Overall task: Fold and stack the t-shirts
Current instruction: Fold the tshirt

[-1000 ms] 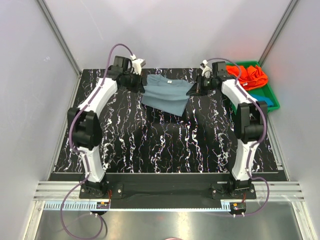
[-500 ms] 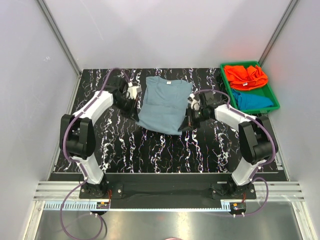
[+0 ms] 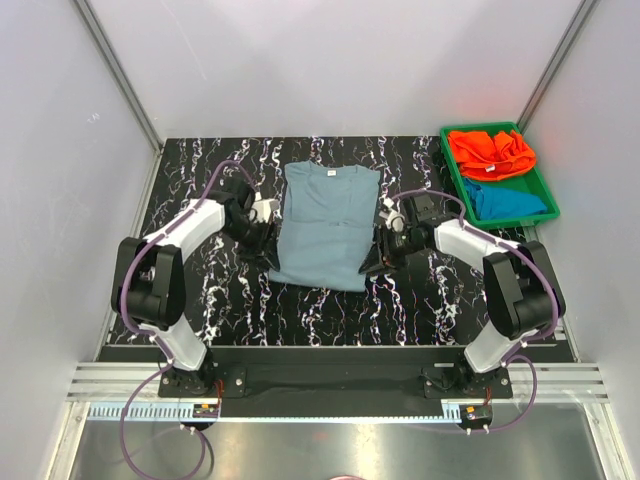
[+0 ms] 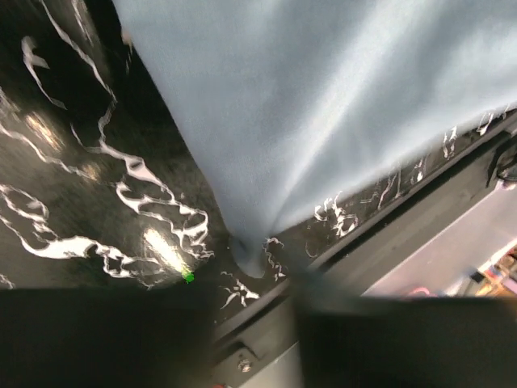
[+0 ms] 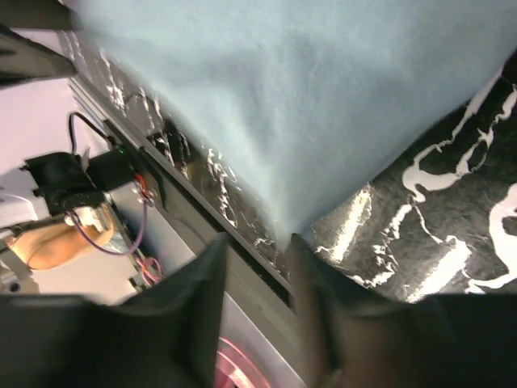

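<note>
A dusty grey-blue t-shirt (image 3: 325, 222) lies spread flat on the black marbled table, neck label at the far end. My left gripper (image 3: 262, 236) sits low at its near left corner, and my right gripper (image 3: 381, 251) at its near right corner. In the left wrist view the cloth (image 4: 323, 105) tapers to a corner lying loose on the table ahead of the left gripper (image 4: 258, 295), whose jaws stand apart. In the right wrist view the shirt (image 5: 307, 97) ends in a tip just ahead of the open right gripper (image 5: 257, 250). An orange t-shirt (image 3: 492, 152) and a teal-blue t-shirt (image 3: 508, 199) lie bunched in the tray.
The green plastic tray (image 3: 458, 188) stands at the back right corner of the table (image 3: 300, 310). Grey walls close in the table on three sides. The arm bases sit on the black rail at the near edge.
Both arms pulled back from the far end, drawing the grey-blue t-shirt towards the front and laying it flat. Both grippers, shut on its corners before, have opened and let go.
</note>
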Tool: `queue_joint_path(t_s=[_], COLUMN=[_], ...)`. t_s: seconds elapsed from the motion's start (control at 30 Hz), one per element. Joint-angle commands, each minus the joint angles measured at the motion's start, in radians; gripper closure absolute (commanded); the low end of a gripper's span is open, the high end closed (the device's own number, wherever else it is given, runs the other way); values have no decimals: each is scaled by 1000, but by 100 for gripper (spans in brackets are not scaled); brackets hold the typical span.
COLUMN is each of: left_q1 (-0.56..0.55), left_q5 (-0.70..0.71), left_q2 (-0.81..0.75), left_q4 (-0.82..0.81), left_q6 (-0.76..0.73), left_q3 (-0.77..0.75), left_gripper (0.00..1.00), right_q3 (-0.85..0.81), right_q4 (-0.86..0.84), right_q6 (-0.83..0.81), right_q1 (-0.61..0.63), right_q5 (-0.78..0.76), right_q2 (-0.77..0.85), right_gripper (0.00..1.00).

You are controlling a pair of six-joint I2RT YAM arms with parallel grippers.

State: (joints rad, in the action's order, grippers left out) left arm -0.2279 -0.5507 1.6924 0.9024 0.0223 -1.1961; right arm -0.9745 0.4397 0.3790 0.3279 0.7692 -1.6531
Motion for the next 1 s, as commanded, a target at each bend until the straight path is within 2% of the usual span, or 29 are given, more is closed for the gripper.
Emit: queue_joint_path(t_s=[0.0, 0.03, 0.1, 0.2, 0.3, 0.33, 0.43, 0.5, 0.73, 0.83, 0.97], left_q1=[1, 1, 1, -5, -48, -86, -160, -186, -228, -228, -228], left_q5=[-9, -9, -11, 23, 153, 185, 342, 380, 511, 522, 499], left_q2=[-36, -43, -51, -76, -102, -123, -192, -197, -215, -235, -227], left_q4=[12, 15, 24, 32, 56, 58, -11, -33, -121, -183, -191], left_q6=[8, 5, 2, -16, -117, -149, -260, -346, -580, -625, -615], left_q3=[3, -8, -28, -72, -85, -70, 9, 24, 131, 194, 194], left_gripper=[38, 31, 27, 28, 29, 29, 15, 12, 18, 25, 31], right_q3=[17, 16, -10, -70, -105, -107, -75, -43, 22, 54, 98], right_q4=[-1, 2, 31, 108, 145, 139, 125, 117, 110, 90, 56], right_q6=[-25, -31, -41, -120, -305, -352, -543, -639, -831, -908, -957], right_q1=[-1, -3, -3, 16, 75, 94, 166, 210, 347, 388, 422], right_q5=[-14, -11, -13, -98, -333, -359, -442, -461, -490, -521, -544], right_q2=[50, 55, 79, 133, 177, 188, 231, 259, 280, 289, 296], right_gripper=[52, 48, 39, 38, 38, 39, 40, 40, 41, 41, 42])
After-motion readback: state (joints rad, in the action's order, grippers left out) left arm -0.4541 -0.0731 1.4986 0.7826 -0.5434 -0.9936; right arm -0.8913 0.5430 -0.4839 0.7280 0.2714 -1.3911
